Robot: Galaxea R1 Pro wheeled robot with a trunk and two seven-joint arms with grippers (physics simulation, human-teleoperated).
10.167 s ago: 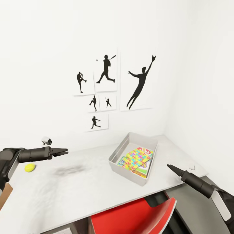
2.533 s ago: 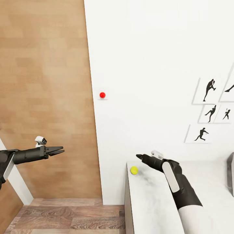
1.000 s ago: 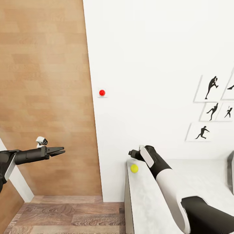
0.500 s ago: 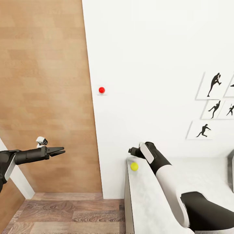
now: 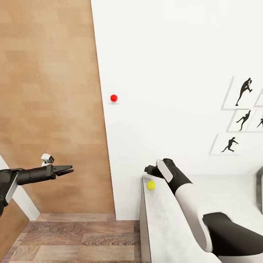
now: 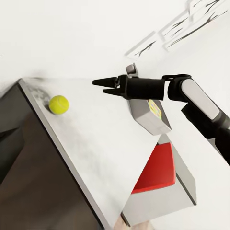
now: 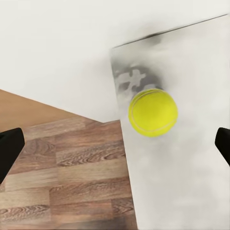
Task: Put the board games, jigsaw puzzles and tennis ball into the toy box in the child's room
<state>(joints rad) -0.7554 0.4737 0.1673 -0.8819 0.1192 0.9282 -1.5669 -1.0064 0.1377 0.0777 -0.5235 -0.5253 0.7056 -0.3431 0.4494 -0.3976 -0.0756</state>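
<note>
The yellow tennis ball (image 5: 151, 185) lies near the left end corner of the pale speckled table (image 5: 164, 226). My right gripper (image 5: 147, 170) hovers just above the ball, open. In the right wrist view the ball (image 7: 153, 112) sits between the wide-spread fingertips (image 7: 9, 148). My left gripper (image 5: 68, 170) hangs open and empty over the floor, well left of the table. In the left wrist view, the ball (image 6: 58, 104), the right gripper (image 6: 99, 85) and the grey toy box (image 6: 148, 117) with colourful boxes inside all show. The toy box's edge (image 5: 260, 190) shows at far right.
A brown wood-panel wall (image 5: 51, 91) stands at left, with a wood-plank floor (image 5: 73, 241) below. On the white wall are a red dot (image 5: 114, 98) and baseball silhouette pictures (image 5: 241, 109). A red chair (image 6: 155, 167) is tucked under the table.
The view has turned from the toy box to the table's left end. My right arm reached over the ball and turned its wrist downward. Over the last second only the camera drifted slightly.
</note>
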